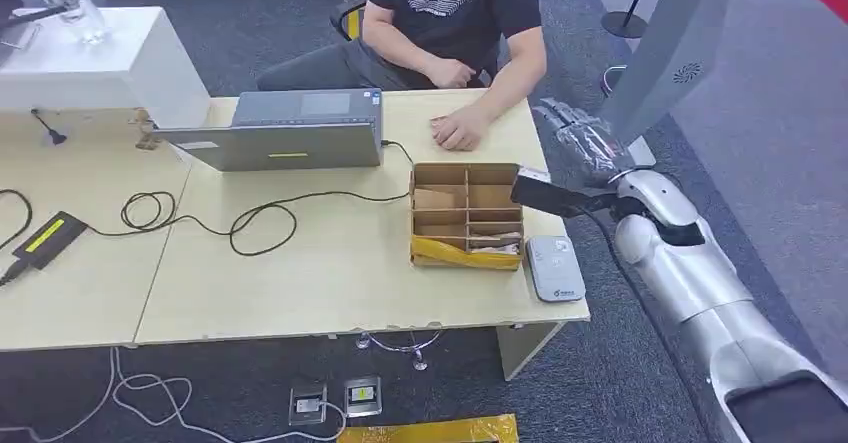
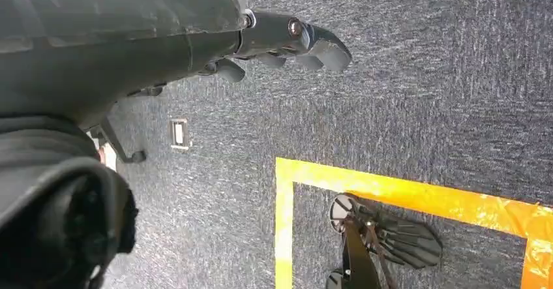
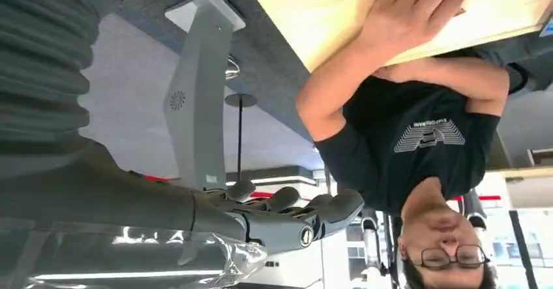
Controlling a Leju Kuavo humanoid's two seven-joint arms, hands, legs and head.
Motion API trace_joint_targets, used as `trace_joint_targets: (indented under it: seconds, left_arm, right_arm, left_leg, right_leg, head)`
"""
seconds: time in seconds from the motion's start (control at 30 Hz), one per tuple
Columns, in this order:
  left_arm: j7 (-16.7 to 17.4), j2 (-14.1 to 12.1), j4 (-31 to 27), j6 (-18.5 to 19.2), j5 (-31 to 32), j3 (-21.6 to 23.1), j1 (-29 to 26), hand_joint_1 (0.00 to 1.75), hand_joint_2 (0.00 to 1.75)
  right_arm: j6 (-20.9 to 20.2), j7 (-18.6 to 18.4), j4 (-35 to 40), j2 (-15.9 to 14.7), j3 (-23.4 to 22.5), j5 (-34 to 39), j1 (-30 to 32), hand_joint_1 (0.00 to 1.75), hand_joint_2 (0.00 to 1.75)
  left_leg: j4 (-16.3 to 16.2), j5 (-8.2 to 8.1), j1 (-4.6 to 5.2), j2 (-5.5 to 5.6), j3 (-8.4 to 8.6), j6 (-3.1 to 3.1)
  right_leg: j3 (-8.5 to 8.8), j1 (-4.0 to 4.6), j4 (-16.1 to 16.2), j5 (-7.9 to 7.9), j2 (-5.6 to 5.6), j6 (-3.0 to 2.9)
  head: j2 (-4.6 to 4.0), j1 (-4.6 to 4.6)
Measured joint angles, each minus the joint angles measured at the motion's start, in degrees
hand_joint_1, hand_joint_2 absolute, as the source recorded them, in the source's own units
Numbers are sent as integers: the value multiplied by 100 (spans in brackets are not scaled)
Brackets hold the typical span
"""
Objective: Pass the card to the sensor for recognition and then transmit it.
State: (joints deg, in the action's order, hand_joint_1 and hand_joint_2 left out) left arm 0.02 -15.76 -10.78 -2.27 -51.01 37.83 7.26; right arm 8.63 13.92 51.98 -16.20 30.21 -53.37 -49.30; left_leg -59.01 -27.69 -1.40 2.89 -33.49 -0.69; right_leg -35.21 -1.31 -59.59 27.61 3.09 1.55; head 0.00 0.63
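Right robot hand point(image 1: 585, 143) raised past the surface's point(image 1: 330, 273) right edge, fingers loosely spread, holding nothing. Cards lying in the cardboard box point(image 1: 467, 214), toward the left of that hand and lower; sensor point(image 1: 555, 268) just beside the box. Left robot hand point(image 2: 287, 44) hanging over the floor, empty, clearly farther.

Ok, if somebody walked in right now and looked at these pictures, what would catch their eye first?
Probably the robot's silver right arm reaching in past the table's right end, its robot hand raised beside the table corner, holding nothing. Next, the person seated across the table with one hand resting on the top, just behind the cardboard box with its dividers. A white card reader lies just right of that box.
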Motion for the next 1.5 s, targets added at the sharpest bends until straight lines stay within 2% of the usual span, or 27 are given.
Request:
trace_joint_targets:
  seconds: [0.4,0.9,1.27,1.5]
  left_arm:
    - [26,-2,0,-24,-98,0,-4,0,0]
    - [28,-4,0,-24,-105,2,-2,0,0]
    - [28,-4,0,-22,-114,4,-1,0,0]
    - [48,-2,0,-26,-129,44,-1,0,0]
  right_arm:
    - [-579,-380,854,-396,-20,310,598,0,175]
    - [-658,-485,1571,-760,-103,341,972,0,175]
    - [-728,-564,1753,-841,-190,358,1209,0,175]
    - [-494,-435,1740,-837,-299,476,1701,0,175]
  left_leg:
    - [0,-3,0,-2,0,-3]
    - [0,-4,0,-4,0,-3]
    - [0,-4,0,-2,1,-3]
    - [1,-9,0,-3,-1,-7]
  right_leg:
    - [-1,0,0,1,2,0]
    - [-1,0,0,1,3,0]
    - [0,0,0,1,1,0]
    - [-1,0,0,4,1,-3]
  head:
    - [0,-2]
    - [0,0]
    - [0,0]
    - [0,-2]
